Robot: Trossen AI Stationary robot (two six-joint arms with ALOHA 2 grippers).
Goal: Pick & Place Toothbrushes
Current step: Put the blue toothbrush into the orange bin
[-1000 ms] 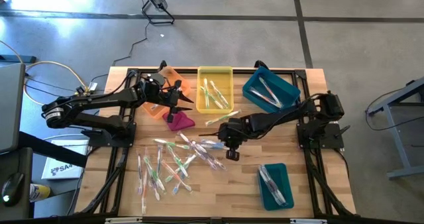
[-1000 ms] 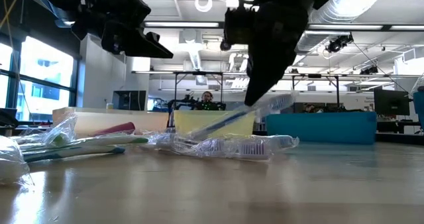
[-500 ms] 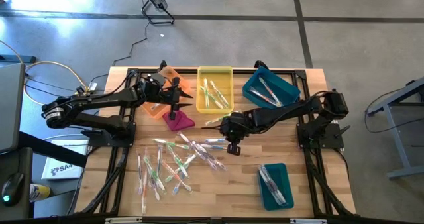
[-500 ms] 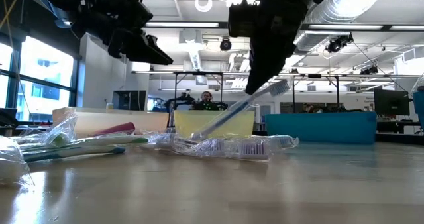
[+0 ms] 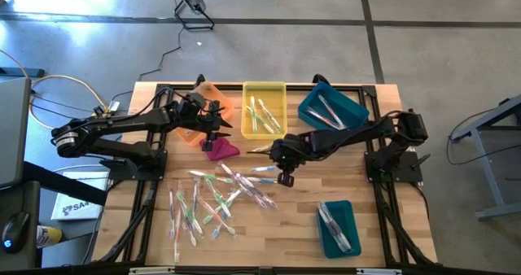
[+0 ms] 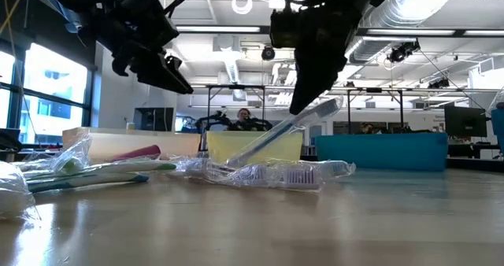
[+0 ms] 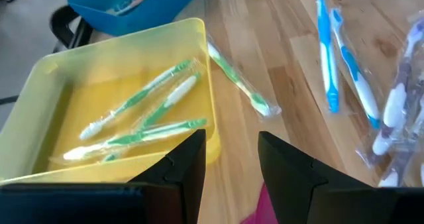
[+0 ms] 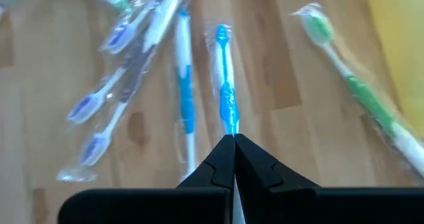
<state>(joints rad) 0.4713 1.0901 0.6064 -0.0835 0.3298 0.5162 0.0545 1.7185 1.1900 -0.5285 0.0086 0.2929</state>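
My right gripper (image 5: 285, 177) is shut on a blue toothbrush (image 8: 224, 78) above the table's middle, just right of the heap of wrapped toothbrushes (image 5: 213, 198). In the low view this toothbrush (image 6: 276, 136) slants, bristle end up. My left gripper (image 5: 218, 131) hangs open with nothing between its fingers, over the magenta cloth (image 5: 220, 150) beside the yellow bin (image 5: 264, 86). In the left wrist view my left gripper (image 7: 228, 164) looks past the yellow bin (image 7: 126, 42), where green toothbrushes (image 7: 142, 114) lie. My right gripper pinches the blue toothbrush's shaft (image 8: 230, 126) between its two fingertips. It comes from above, slanting down, with the fingers roughly in line with the brush. The bristle end (image 6: 335, 105) sticks up. The low end (image 6: 236, 160) dips toward the heap; touching or not, I cannot tell.
An orange bin (image 5: 205, 96) stands left of the yellow one. A teal bin (image 5: 332, 108) with toothbrushes sits at the far right and another teal bin (image 5: 338, 226) near the front right. A green toothbrush (image 7: 242, 88) lies on the wood beside the yellow bin.
My right gripper has gone up a little and toward the table's far edge with the blue toothbrush, whose bristle end now stands higher. My left gripper has tipped its fingers downward over the magenta cloth and stayed open.
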